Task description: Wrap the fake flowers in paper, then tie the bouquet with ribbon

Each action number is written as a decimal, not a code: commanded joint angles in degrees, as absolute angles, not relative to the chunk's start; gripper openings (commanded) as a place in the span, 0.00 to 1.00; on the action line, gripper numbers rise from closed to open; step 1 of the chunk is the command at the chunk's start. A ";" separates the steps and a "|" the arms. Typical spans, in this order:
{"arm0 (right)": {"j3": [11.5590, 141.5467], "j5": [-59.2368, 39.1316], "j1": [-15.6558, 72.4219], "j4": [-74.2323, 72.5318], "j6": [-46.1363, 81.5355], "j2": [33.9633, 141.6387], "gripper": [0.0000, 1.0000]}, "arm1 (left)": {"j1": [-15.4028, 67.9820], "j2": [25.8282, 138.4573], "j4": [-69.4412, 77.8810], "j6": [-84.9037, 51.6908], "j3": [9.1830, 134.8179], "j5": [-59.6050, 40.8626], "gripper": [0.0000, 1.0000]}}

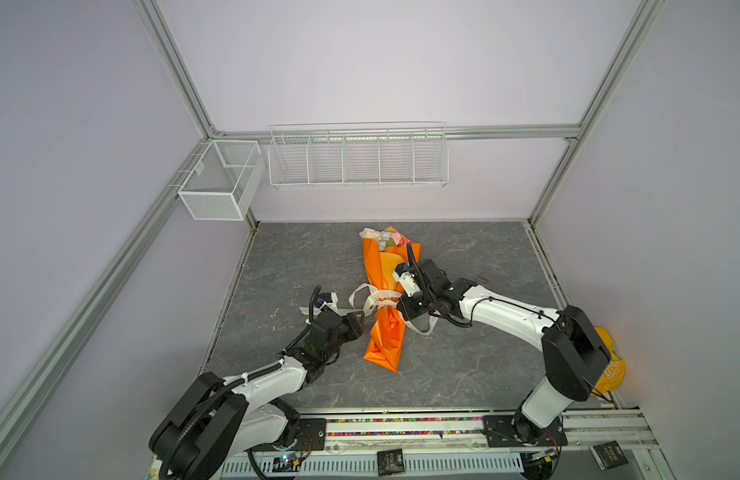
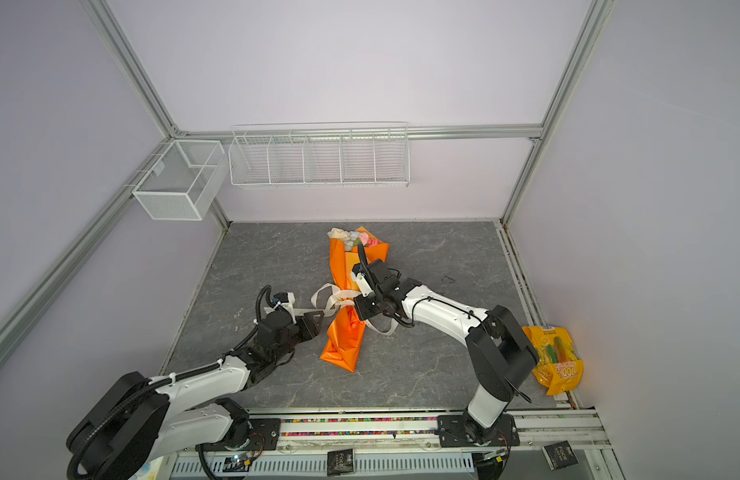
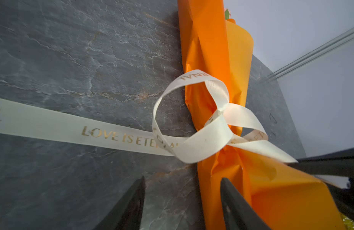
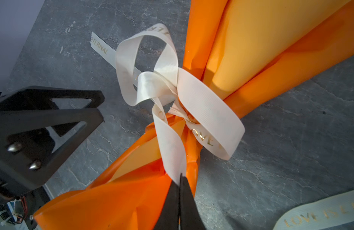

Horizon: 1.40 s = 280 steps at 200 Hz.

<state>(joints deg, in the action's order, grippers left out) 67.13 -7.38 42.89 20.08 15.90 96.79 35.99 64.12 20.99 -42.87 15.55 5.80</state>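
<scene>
My right gripper (image 4: 180,179) pinches a strand of the cream ribbon (image 4: 204,105) knotted around the orange-wrapped bouquet (image 1: 378,237). My left gripper (image 3: 183,178) gapes empty.

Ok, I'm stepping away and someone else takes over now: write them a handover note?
Left end effector: open, empty, beside the wrap's lower end.
Right end effector: shut on a strand of the cream lettered ribbon.
Bouquet of fake flowers lies on the table in its orange wrapping sheet.
Done: ribbon round the waist, looped into a loose knot.
To do: probably pull the knot snug, then release.
</scene>
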 commanded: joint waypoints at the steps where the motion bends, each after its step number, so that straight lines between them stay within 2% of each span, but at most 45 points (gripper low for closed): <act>1: 67.93 -6.86 42.93 22.12 16.74 98.06 0.07 | 35.73 55.65 13.51 -42.11 14.73 9.65 0.68; 33: 68.54 -7.02 42.91 22.00 17.27 98.56 0.07 | 35.49 41.48 1.17 -35.25 15.98 13.01 0.73; 47: 68.43 -7.44 42.90 22.01 17.18 98.62 0.07 | 35.34 38.35 0.00 -29.17 17.58 10.33 0.64; 64: 67.98 -8.72 42.91 21.32 17.24 98.44 0.07 | 35.26 39.64 -0.04 -21.77 21.15 5.93 0.54; 98: 66.63 -7.66 42.46 20.50 18.19 97.40 0.07 | 35.10 56.20 -5.91 -9.91 35.64 -2.57 0.53; 147: 61.82 -14.06 40.12 11.84 22.85 96.49 0.07 | 29.26 82.20 -15.80 -0.83 58.56 -25.78 0.46; 160: 61.18 -14.32 39.93 10.63 23.58 96.29 0.07 | 28.02 87.18 -19.45 0.73 63.11 -28.49 0.48; 174: 60.67 -14.53 39.85 9.67 24.20 96.09 0.07 | 27.31 92.59 -22.55 6.29 67.17 -36.70 0.51; 193: 60.12 -15.39 39.38 8.12 25.12 96.23 0.07 | 27.33 99.22 -30.29 7.78 74.73 -35.74 0.46; 224: 59.63 -14.85 39.30 7.47 25.75 96.00 0.07 | 28.35 107.01 -42.62 12.73 84.66 -33.59 0.50; 280: 59.41 -14.76 39.29 7.82 25.84 96.44 0.07 | 30.55 111.29 -49.96 20.32 89.72 -32.47 0.57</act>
